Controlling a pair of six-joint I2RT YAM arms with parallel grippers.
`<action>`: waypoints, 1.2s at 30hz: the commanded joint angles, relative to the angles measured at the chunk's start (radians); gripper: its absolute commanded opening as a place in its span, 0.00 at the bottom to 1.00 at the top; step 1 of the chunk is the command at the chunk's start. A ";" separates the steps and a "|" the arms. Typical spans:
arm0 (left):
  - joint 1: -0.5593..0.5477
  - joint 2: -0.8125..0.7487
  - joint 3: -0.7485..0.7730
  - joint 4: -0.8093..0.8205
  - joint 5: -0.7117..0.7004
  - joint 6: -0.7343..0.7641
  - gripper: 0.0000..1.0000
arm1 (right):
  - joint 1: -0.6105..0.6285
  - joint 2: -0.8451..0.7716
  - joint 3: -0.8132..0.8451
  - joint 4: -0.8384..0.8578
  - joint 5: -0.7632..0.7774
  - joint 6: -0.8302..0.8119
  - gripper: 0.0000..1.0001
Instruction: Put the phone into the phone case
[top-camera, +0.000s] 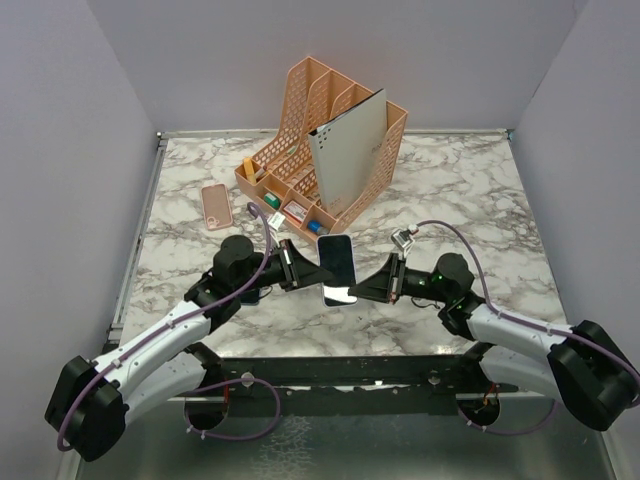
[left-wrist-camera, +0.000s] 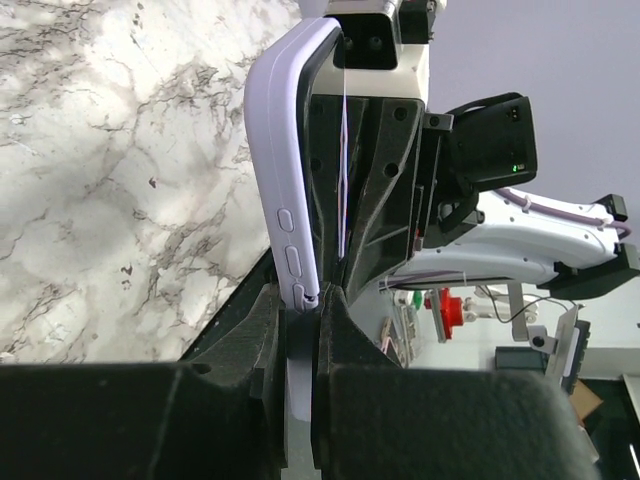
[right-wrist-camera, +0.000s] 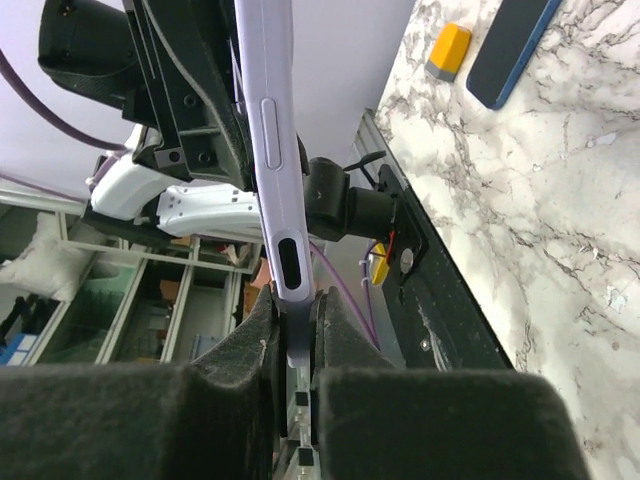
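A dark-screened phone (top-camera: 338, 265) sits in a lavender phone case and is held screen up above the table's near middle, between both grippers. My left gripper (top-camera: 310, 272) is shut on the case's left edge. My right gripper (top-camera: 362, 288) is shut on its right edge. In the left wrist view the lavender case (left-wrist-camera: 288, 190), with its side buttons, runs up from my shut left gripper (left-wrist-camera: 300, 310). In the right wrist view the case's edge (right-wrist-camera: 268, 150) rises from my shut right gripper (right-wrist-camera: 292, 305). How fully the phone is seated is hidden.
A pink flat case or phone (top-camera: 216, 206) lies on the marble table (top-camera: 470, 200) at the left. An orange desk organizer (top-camera: 325, 150) holding a grey folder stands behind. A dark blue-edged slab (right-wrist-camera: 510, 45) and a yellow block (right-wrist-camera: 447, 50) lie on the table.
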 joint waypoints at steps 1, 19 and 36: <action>0.006 0.003 0.059 -0.045 -0.099 0.122 0.00 | 0.007 0.013 0.016 -0.025 0.019 0.072 0.01; 0.009 -0.019 0.098 -0.119 -0.049 0.076 0.60 | 0.008 -0.151 0.104 -0.165 -0.056 -0.244 0.01; 0.021 -0.025 0.108 -0.130 -0.141 0.049 0.06 | 0.007 -0.203 0.062 -0.227 -0.119 -0.298 0.00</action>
